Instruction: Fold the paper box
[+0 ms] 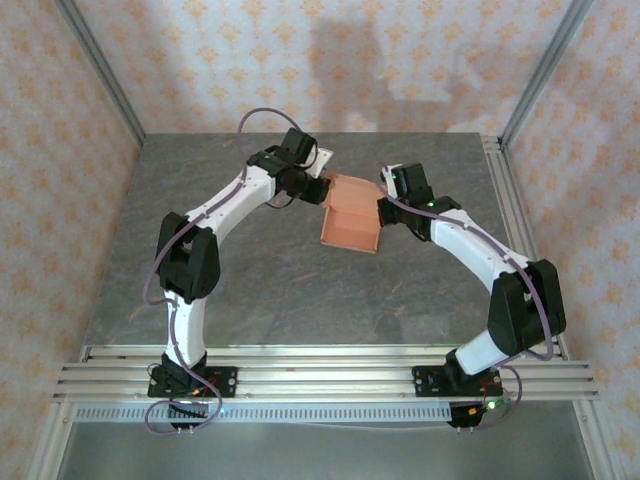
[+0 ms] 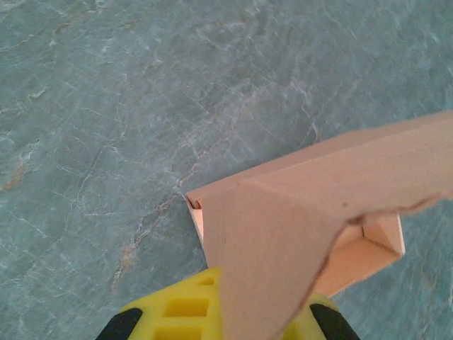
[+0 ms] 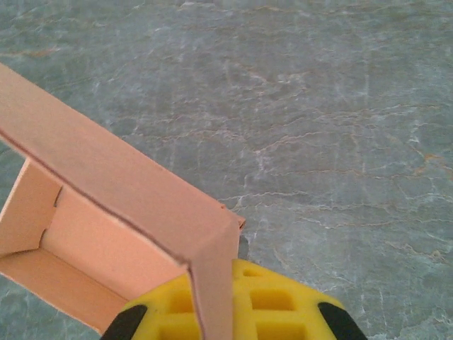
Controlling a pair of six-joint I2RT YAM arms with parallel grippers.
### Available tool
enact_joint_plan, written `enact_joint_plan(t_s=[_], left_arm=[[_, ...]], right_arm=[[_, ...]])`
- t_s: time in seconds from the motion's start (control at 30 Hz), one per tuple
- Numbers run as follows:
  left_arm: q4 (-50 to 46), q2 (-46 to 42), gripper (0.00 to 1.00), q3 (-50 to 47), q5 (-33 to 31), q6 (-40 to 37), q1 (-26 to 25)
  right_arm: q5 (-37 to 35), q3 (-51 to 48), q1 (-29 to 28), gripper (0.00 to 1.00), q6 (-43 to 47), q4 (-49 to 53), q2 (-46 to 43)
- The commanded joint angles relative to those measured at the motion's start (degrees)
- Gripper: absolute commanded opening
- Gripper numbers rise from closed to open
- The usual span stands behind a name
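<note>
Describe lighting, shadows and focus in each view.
Top view: even soft light, no glare, a dim shadow on the back wall. Left wrist: the box close to the lens is slightly blurred. Right wrist: the table veins look sharp, the box edge softer.

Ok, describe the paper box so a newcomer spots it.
On the grey marbled table, look between the left arm and right arm. The paper box is the shallow salmon-orange card tray there, its colour unlike the white-and-black arms.

one salmon-orange paper box (image 1: 352, 215), one grey table (image 1: 280, 290), two arms (image 1: 225, 205) (image 1: 478, 248), two grippers: left gripper (image 1: 320, 190) at the box's nine o'clock, right gripper (image 1: 384, 209) at three.
</note>
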State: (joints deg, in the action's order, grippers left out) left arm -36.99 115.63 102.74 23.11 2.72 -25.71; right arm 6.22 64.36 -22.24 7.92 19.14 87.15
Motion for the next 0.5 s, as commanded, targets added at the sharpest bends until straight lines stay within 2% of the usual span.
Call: enact_joint_plan(t_s=[0.0, 0.13, 0.47], left_arm=[[4.3, -0.8, 0.0, -1.6, -6.7, 9.2, -1.1], [7.9, -1.5, 0.0, -4.0, -11.0, 13.9, -1.9], [10.1, 0.7, 0.0, -4.3, -10.2, 16.0, -3.0]], right_arm=[[-7.6, -2.3, -1.8, 0.0, -6.4, -8.3, -1.8], [-11.6, -5.0, -3.4, 0.0, -10.9, -14.8, -2.1], [-17.5, -8.5, -5.7, 0.0, -17.2, -24.0, -0.5]])
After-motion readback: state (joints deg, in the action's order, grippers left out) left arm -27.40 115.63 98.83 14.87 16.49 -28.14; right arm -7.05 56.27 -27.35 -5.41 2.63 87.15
